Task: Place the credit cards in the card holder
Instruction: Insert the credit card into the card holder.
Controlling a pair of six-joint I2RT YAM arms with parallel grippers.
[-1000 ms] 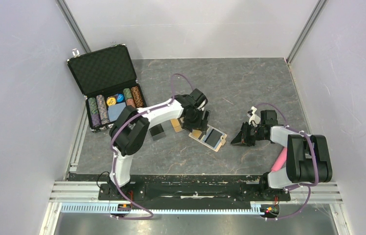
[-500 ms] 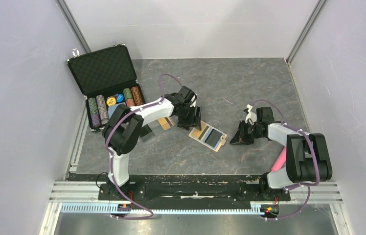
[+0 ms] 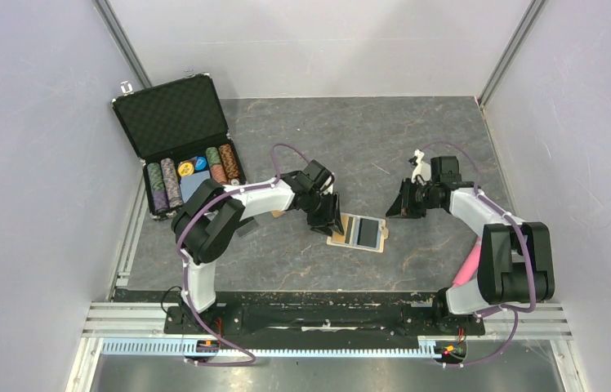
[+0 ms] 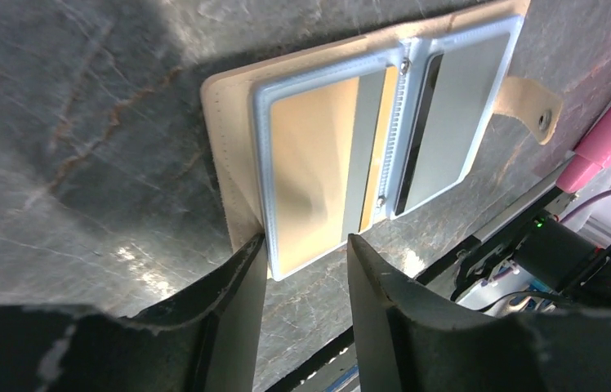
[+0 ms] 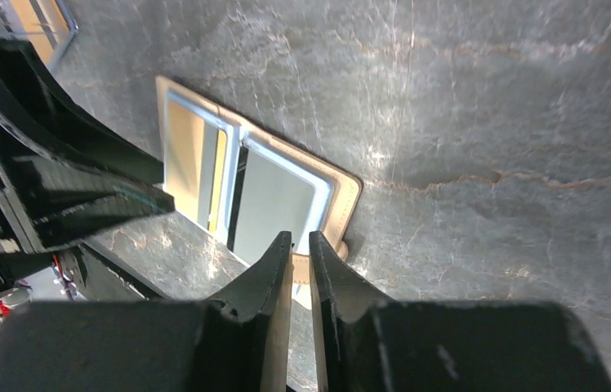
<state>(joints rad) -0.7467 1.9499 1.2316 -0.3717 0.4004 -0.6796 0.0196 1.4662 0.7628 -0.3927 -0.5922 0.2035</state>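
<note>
The wallet (image 3: 358, 233) is hemmed in by the left pincer (image 3: 331, 226) at its left edge and the right pincer (image 3: 394, 212) just off its right side. Bare tabletop (image 3: 367, 139) is left behind and in front of it. The far-left corner is taken up by an open chip case (image 3: 173, 118).

A black foam-lined case (image 3: 173, 114) stands open in the upper left of the frame, rows of coloured poker chips (image 3: 163, 186) packed in its lower half. It rests on a grey marbled surface (image 3: 416, 139) between pale walls (image 3: 33, 204). A metal rail (image 3: 122, 314) lines the bottom.
</note>
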